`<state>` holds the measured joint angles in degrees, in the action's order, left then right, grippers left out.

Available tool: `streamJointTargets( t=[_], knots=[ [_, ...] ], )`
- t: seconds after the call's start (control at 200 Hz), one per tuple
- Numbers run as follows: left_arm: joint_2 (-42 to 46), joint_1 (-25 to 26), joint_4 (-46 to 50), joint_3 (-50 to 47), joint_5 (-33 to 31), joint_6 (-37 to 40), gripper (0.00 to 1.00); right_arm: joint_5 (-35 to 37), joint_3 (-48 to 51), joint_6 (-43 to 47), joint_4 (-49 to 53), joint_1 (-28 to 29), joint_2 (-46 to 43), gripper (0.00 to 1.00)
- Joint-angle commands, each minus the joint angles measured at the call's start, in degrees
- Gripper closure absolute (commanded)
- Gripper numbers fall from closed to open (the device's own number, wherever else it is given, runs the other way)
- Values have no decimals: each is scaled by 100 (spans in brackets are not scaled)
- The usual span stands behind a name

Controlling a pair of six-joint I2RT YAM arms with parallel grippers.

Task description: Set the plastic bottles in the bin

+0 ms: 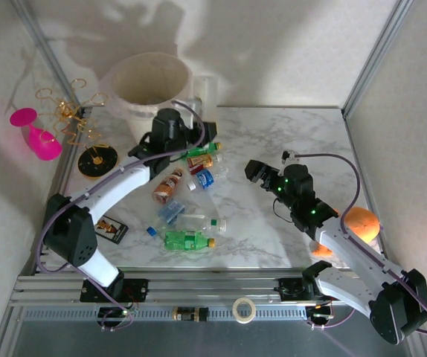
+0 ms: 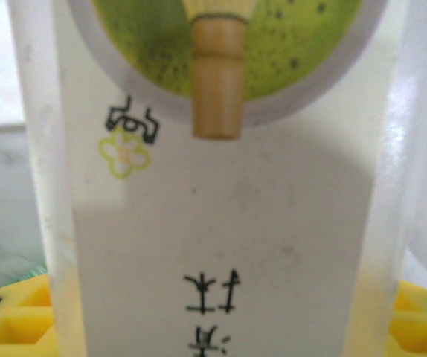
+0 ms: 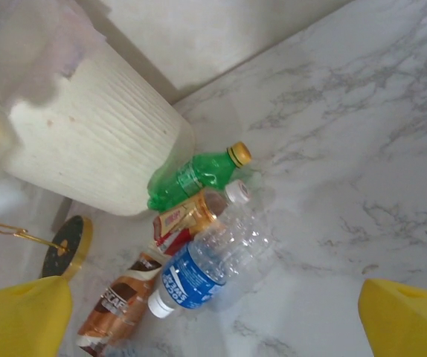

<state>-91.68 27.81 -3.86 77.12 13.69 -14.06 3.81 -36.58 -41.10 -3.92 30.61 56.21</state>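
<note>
Hanging by the rim of the bin, white-labelled bottle clamped in left gripper, right gripper gaping empty; risk: released short, it falls outside.

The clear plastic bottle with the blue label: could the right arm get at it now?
Probably yes: the right end effector stands open, facing the clear blue-labelled bottle across bare marble table, nothing between them.

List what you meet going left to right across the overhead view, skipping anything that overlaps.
First the pink wine glass, then the black disc with a gold rim, the green bottle nearest the arms, the right gripper, the orange ball.
</note>
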Motion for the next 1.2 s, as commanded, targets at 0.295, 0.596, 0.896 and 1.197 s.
streamJointTargets(
  t=[0.295,0.596,0.896,1.197],
  knots=[
    [-809,-1053,1749,3183,-875,467,62,-746,-59,251,-390,-32,548,1],
    [-1830,-1540,2689,4495,-1555,844,63,-1045,-166,217,-418,-38,717,1],
    [-2413,-1832,3048,4704,-1552,676,62,-959,-89,320,-163,-32,621,1],
    [-2487,-1841,3110,4824,-1615,554,24,-860,27,304,-52,-37,458,1]
  ],
)
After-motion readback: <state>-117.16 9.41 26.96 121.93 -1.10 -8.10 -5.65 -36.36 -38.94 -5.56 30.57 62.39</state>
